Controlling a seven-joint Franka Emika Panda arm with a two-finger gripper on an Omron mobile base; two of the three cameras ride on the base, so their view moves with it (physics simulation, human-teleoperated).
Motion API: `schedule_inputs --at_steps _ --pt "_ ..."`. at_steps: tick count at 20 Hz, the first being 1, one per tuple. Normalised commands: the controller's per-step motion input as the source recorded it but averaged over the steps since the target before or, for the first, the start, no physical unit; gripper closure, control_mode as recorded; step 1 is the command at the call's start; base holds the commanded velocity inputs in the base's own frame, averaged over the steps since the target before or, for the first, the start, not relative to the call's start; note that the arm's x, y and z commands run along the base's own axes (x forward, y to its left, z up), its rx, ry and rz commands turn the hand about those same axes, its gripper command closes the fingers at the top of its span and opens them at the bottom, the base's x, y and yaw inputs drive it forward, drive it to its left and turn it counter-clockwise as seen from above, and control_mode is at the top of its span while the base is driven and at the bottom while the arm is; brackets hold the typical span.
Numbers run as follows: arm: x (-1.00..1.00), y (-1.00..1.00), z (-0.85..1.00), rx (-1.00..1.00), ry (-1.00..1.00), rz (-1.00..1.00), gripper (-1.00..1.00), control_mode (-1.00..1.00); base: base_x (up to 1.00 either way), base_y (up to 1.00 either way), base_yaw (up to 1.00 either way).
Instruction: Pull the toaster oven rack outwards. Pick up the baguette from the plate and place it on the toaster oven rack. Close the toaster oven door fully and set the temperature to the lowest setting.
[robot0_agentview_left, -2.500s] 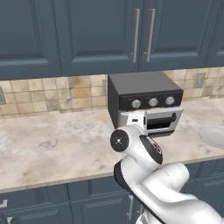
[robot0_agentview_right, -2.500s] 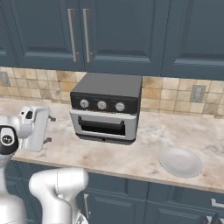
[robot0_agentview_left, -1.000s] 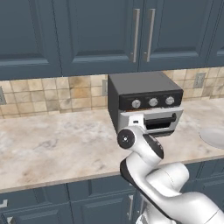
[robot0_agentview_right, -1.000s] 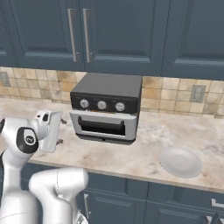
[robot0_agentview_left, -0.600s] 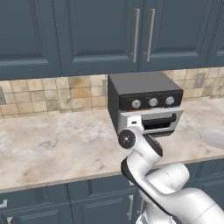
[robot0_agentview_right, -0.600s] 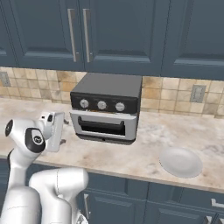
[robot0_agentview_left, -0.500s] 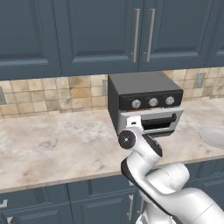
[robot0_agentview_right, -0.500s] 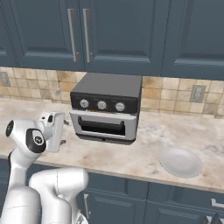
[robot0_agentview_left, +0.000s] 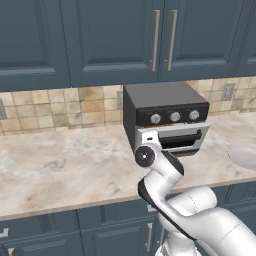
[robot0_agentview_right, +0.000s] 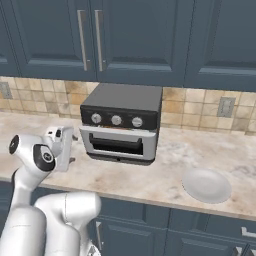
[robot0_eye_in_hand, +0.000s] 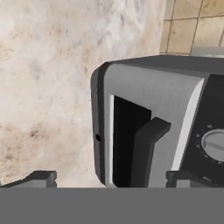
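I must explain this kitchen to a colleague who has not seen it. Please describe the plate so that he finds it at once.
Start at the toaster oven standing on the marble counter against the tiled wall. To its right, near the counter's front edge, lies the plate. It is pale, round and flat, unlike the dark boxy oven.

Dark grey toaster oven (robot0_agentview_left: 165, 107), pale plate (robot0_agentview_right: 206, 185)

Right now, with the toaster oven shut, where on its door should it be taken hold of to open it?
Grip the dark handle bar standing proud of the toaster oven door, over the window just below the knobs. Come straight at the front, with one of the fingers above the bar and one below, since it runs along the door's width.
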Motion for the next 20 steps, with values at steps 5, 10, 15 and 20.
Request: schedule_inputs --at_steps 5,10,15,20 --pt "0.29 0.00 -0.23 0.00 0.02 0.06 -1.00 -1.00 0.00 0.00 0.00" --pt "0.32 0.00 -0.25 0.00 0.03 0.06 -1.00 -1.00 0.00 0.00 0.00" --pt "0.32 -0.02 -0.22 0.00 0.03 0.04 -1.00 -1.00 0.00 0.00 0.00" --pt "0.38 -0.14 -0.18 0.00 0.01 0.01 -1.00 -1.00 0.00 0.00 0.00"
